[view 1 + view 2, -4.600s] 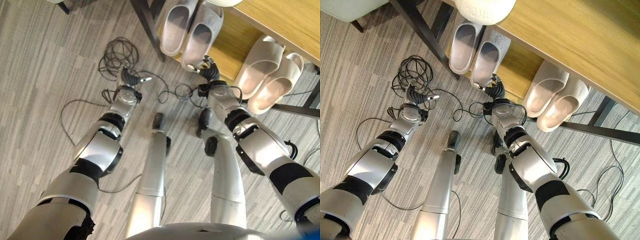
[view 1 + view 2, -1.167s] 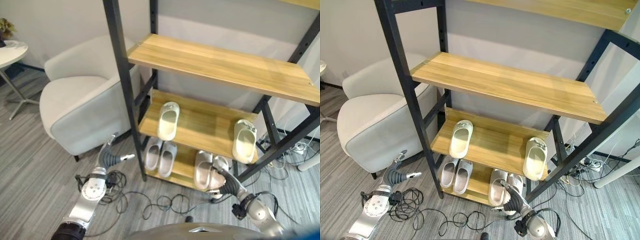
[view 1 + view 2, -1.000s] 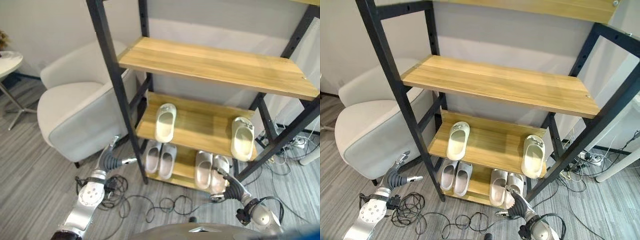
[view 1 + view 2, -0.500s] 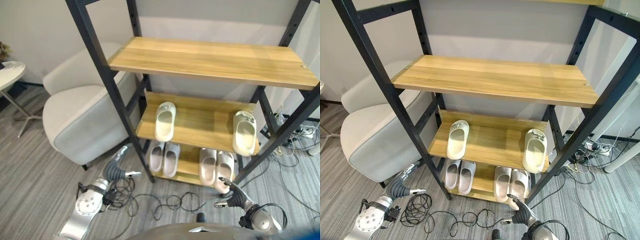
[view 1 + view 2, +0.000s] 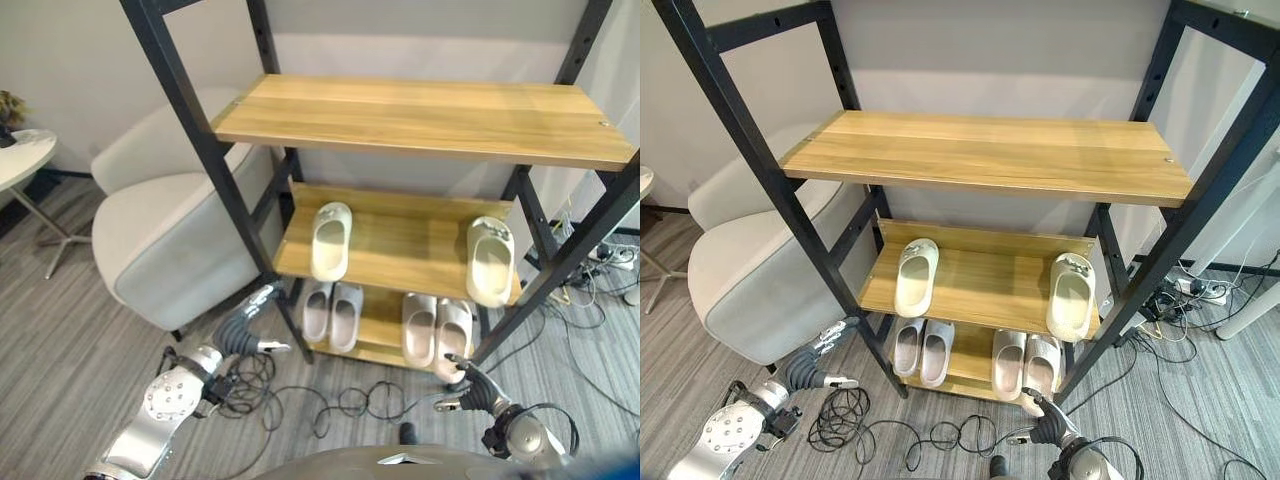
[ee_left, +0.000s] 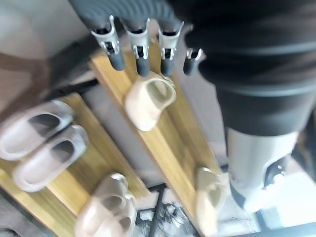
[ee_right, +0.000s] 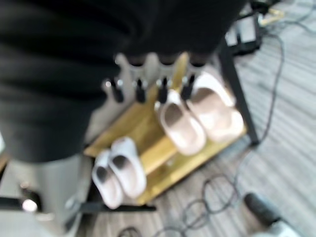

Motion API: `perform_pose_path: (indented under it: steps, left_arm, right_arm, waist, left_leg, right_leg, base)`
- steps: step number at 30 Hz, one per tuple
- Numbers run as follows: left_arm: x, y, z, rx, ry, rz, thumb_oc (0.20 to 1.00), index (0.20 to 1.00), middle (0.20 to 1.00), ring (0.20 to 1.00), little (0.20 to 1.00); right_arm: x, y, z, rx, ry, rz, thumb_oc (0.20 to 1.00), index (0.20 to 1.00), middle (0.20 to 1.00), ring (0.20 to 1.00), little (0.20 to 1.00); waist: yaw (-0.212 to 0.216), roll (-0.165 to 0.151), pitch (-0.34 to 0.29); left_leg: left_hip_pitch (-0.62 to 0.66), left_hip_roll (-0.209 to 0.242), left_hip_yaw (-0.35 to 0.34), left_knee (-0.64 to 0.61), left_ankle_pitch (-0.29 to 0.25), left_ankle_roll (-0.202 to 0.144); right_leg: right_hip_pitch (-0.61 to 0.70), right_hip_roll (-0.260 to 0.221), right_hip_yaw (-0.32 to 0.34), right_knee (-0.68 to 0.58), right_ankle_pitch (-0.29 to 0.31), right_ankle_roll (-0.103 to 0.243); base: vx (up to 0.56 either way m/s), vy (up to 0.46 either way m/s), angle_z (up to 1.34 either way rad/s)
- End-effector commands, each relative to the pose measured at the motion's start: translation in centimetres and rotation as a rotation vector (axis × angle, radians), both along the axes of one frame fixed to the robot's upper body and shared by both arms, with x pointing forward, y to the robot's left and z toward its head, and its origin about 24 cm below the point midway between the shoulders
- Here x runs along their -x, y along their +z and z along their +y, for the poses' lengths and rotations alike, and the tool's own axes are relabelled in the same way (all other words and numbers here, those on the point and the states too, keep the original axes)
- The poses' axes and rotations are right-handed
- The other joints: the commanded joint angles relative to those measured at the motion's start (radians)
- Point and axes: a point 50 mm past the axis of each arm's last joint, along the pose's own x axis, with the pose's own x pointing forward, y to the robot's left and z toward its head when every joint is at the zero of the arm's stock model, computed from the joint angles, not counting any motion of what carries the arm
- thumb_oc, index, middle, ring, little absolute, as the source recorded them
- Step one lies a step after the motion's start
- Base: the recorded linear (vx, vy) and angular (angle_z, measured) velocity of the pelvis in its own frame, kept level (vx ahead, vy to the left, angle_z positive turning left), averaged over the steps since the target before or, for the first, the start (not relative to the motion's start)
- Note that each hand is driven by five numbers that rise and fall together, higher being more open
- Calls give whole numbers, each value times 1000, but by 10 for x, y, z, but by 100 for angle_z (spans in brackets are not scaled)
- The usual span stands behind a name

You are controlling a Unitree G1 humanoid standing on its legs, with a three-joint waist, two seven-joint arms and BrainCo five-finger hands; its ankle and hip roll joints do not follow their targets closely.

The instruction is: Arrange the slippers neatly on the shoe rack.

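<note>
The black-framed shoe rack (image 5: 420, 115) has wooden shelves. Its middle shelf holds two cream slippers set far apart, one at the left (image 5: 331, 240) and one at the right (image 5: 490, 259). On the bottom shelf a grey pair (image 5: 332, 311) stands side by side at the left, and a beige pair (image 5: 437, 325) at the right. My left hand (image 5: 245, 335) hovers by the rack's front left post, open and empty, its fingers (image 6: 140, 49) straight. My right hand (image 5: 475, 392) hangs in front of the beige pair (image 7: 197, 116), also open and empty.
A grey armchair (image 5: 170, 230) stands left of the rack, with a small round white table (image 5: 20, 160) further left. Black cables (image 5: 350, 400) lie on the floor before the rack, and more wires (image 5: 1185, 295) trail at the right.
The camera has lifted from the floor to take in the whole rack. My right hand has come away from the grey pair on the bottom shelf. Both hands have risen and stay empty.
</note>
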Motion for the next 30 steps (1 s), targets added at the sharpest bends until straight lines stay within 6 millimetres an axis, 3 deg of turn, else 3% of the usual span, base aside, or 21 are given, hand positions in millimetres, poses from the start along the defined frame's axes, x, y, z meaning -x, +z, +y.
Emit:
perform_pose_path:
  steps: [1,16,30]
  left_arm:
    - [-6,24,-8,55,-102,-51,1000,1000,1000,1000,1000]
    - [-1,17,-19,73,-281,118,1000,1000,1000,1000,1000]
    - [-21,21,-56,66,-405,12,1000,1000,1000,1000,1000]
  right_arm:
    - [-16,7,14,-33,57,-57,1000,1000,1000,1000,1000]
    - [-8,-3,17,-43,75,29,1000,1000,1000,1000,1000]
    - [-1,-7,18,-47,77,53,1000,1000,1000,1000,1000]
  waist:
    - [-25,7,-33]
    - [-54,29,-37]
    - [-83,32,-39]
  left_leg:
    - [-119,13,37,126,-46,-35]
    - [-104,20,62,126,-50,-37]
    - [-106,25,75,119,-48,-37]
  right_leg:
    - [1,-59,3,180,-174,84]
    - [-7,-56,28,192,-175,87]
    - [-24,-50,42,193,-173,85]
  base:
    - [-1,-13,-3]
    - [-4,-10,-3]
    - [-8,-10,-4]
